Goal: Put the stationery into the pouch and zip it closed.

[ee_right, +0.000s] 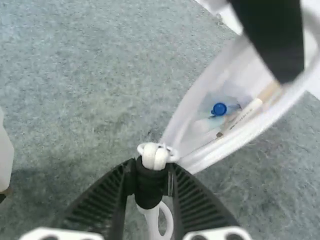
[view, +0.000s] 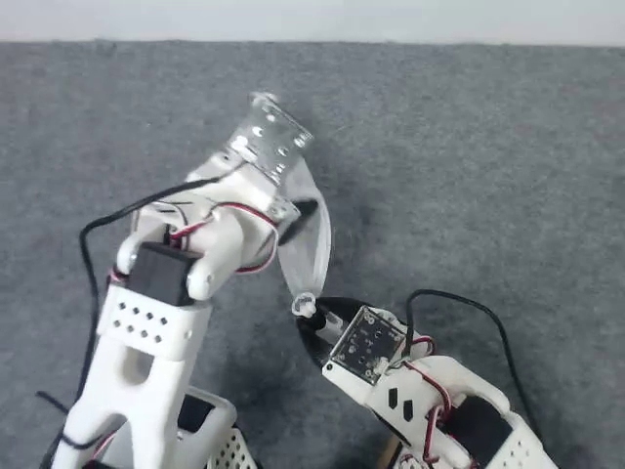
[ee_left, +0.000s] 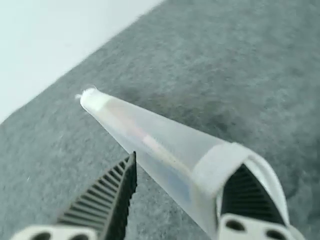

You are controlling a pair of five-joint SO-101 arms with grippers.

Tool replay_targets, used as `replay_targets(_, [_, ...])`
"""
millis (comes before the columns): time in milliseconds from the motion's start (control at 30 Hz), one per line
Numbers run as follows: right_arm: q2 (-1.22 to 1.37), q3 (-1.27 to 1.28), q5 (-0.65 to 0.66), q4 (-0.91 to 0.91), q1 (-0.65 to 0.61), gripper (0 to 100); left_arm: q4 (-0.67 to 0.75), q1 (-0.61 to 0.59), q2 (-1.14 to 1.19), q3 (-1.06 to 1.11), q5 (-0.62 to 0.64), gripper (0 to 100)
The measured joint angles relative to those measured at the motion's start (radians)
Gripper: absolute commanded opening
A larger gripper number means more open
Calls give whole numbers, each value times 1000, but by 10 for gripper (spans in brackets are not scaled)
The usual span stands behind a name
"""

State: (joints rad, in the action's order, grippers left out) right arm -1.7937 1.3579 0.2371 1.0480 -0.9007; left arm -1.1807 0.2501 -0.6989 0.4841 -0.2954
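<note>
A translucent white pouch hangs above the grey table between my two arms. My left gripper is open at its upper end; in the left wrist view the pouch runs between the fingers, and its white rim wraps one finger. My right gripper is shut on the white zip pull at the pouch's lower end. The pouch mouth gapes open. Inside lie a blue-capped item and a pale pen.
Grey felt-like table cover lies all around, with a pale wall along the far edge. Black cables trail from both arms.
</note>
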Motion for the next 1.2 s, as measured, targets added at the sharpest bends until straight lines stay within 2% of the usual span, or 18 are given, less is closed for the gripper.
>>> replay_targets(133, [0, 0, 0, 0, 0, 6, 0, 52, 0, 3, -66, 258])
replay_targets(300, [0, 0, 0, 2, 0, 6, -12, 78, 0, -18, -78, 258])
replay_targets(600, [0, 0, 0, 2, 0, 6, -229, 121, -2, -230, -60, 258])
replay_targets(867, [0, 6, 2, 2, 60, 6, -362, 123, -2, -410, 21, 258])
replay_targets(1067, [0, 6, 2, 0, 61, 6, -430, 123, -2, -433, 31, 257])
replay_targets(1200, [0, 6, 2, -9, 83, 6, -453, 49, -28, -433, 31, 257])
